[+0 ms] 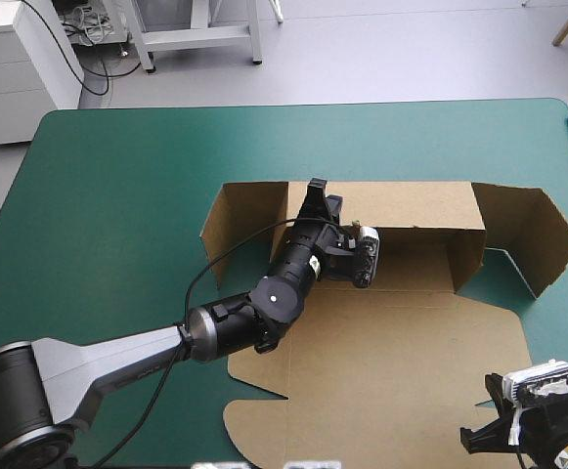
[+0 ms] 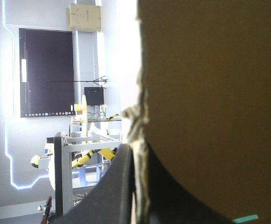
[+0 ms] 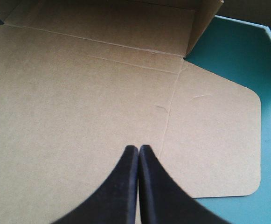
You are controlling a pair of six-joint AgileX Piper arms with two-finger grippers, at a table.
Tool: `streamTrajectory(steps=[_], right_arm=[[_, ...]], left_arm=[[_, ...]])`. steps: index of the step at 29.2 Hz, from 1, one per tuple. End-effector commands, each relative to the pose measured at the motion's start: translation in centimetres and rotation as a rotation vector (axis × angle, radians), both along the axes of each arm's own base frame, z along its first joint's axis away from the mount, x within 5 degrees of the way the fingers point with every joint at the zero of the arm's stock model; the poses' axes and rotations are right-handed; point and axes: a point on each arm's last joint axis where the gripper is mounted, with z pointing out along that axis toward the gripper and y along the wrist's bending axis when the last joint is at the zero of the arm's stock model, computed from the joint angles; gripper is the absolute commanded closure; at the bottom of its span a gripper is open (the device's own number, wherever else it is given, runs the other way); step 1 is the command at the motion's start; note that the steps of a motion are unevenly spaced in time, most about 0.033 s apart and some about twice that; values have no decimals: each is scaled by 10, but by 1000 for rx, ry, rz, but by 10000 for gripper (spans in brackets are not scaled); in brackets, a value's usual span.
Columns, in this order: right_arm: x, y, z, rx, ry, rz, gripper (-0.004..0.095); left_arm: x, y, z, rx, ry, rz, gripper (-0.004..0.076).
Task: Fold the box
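The brown box [image 1: 391, 342] lies on the table's middle and right, its lid panel flat toward the near edge. Its back wall [image 1: 411, 207] stands raised, as do a left flap [image 1: 244, 210] and a right side wall [image 1: 523, 234]. My left gripper [image 1: 316, 192] reaches the back wall's top edge near the left corner. In the left wrist view this gripper [image 2: 134, 147] is shut on the box [image 2: 210, 93], the board's edge between the black fingers. My right gripper [image 3: 138, 148] is shut on nothing, hovering over the flat lid [image 3: 70, 107] at the near right corner [image 1: 518, 410].
Teal-green cover [image 1: 117, 195] stretches wide to the left of the box and behind it. The lid's rounded side flap [image 3: 219, 140] lies flat beside my right gripper, with cover [image 3: 270, 140] beyond it. The left arm [image 1: 215, 332] crosses the box's near left part.
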Motion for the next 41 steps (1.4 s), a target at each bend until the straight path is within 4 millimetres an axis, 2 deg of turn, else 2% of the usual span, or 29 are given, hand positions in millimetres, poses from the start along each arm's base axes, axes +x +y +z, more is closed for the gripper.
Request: streamTrajectory(steps=[1,16,19,25,27,29,41], right_arm=[[3,0,11,10,-70,-5,929],[3,0,11,11,-70,-5,911],[3,0,11,11,-70,-5,791],[3,0,11,16,-69,-9,313],[3,0,11,16,-69,-9,188],[3,0,11,16,-69,-9,115],[3,2,15,74,-90,-23,173]], left_arm=[[-4,7,15,-68,-11,41,731],[-4,7,16,-71,-26,31,731],[-4,7,16,-71,-26,31,731],[-4,7,16,-71,-26,31,731],[-4,7,16,-71,-26,31,731],[-4,7,16,-71,-26,31,731],[-4,7,16,-71,-26,31,731]])
